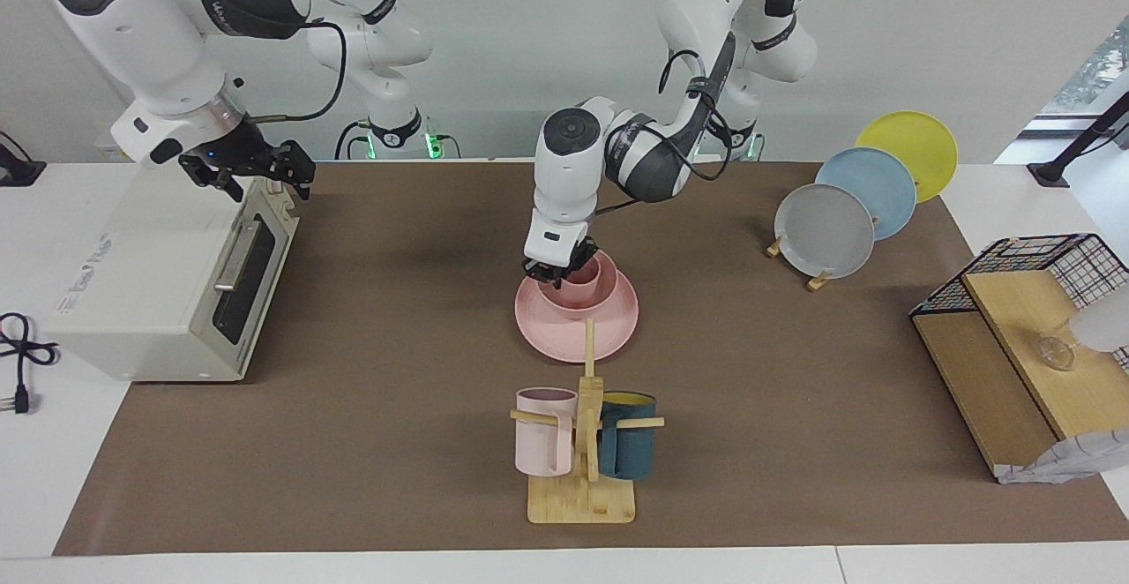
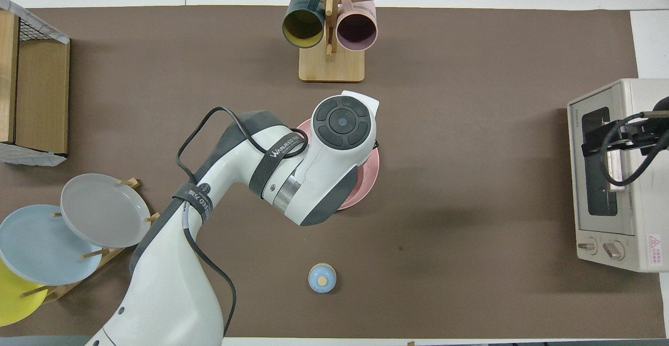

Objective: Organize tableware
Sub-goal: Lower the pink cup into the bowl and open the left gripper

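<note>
The pale-pink plate lies mid-table, with the pink bowl on it and the small pink cup upright in the bowl. My left gripper is down at the cup's rim, on the side toward the right arm's end. In the overhead view the left arm covers the bowl and cup, and only the plate's edge shows. My right gripper waits open and empty over the toaster oven; it also shows in the overhead view.
A wooden mug rack with a pink mug and a dark-blue mug stands farther from the robots than the plate. Grey, blue and yellow plates sit on a rack. A wire-and-wood shelf is at the left arm's end. A small blue knob lies near the robots.
</note>
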Motion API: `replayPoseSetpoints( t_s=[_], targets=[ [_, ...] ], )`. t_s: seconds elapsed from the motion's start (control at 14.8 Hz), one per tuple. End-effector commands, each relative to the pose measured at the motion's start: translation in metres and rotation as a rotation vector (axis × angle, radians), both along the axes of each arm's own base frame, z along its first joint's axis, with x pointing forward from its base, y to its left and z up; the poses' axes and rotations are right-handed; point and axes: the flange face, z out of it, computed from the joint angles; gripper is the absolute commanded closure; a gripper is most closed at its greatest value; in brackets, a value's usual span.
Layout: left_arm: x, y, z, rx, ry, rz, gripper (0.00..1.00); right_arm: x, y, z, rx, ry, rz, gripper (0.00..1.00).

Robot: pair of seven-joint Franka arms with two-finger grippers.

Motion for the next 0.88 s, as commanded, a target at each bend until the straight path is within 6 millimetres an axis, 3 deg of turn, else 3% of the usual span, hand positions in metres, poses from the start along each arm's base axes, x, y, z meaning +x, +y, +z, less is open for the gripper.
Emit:
replayPoseSetpoints(
  t_s=[0.0,0.14,0.2,0.34,0.47,0.54,0.68,0.81],
  targets=[
    [0.000,0.004,0.005,0.031,-0.041,-0.012,0.00,-0.002,0.000,0.005,0.007,-0.027,0.012,0.00],
    [0.004,0.011,0.018,0.030,-0.044,-0.007,0.00,-0.002,-0.003,0.004,0.008,-0.024,-0.007,0.00],
    [0.006,0.017,0.034,0.031,-0.049,-0.013,0.00,-0.002,-0.003,0.005,0.009,-0.026,-0.005,0.00],
    [0.015,0.044,0.060,0.039,-0.033,-0.018,0.00,-0.003,-0.003,0.005,0.009,-0.026,-0.005,0.00],
    [0.012,0.068,0.099,0.034,-0.019,-0.036,0.00,-0.001,-0.008,0.008,0.009,-0.038,-0.016,0.00],
    [0.014,0.085,0.114,0.031,0.000,-0.036,0.00,0.002,-0.012,0.014,0.007,-0.072,-0.016,0.00],
    [0.011,0.123,0.164,0.005,0.009,-0.044,0.00,0.001,-0.017,0.017,0.006,-0.081,-0.028,0.00],
    [0.015,0.189,0.212,-0.007,0.001,-0.044,0.00,0.002,-0.017,0.019,0.011,-0.091,-0.033,0.00]
  ],
)
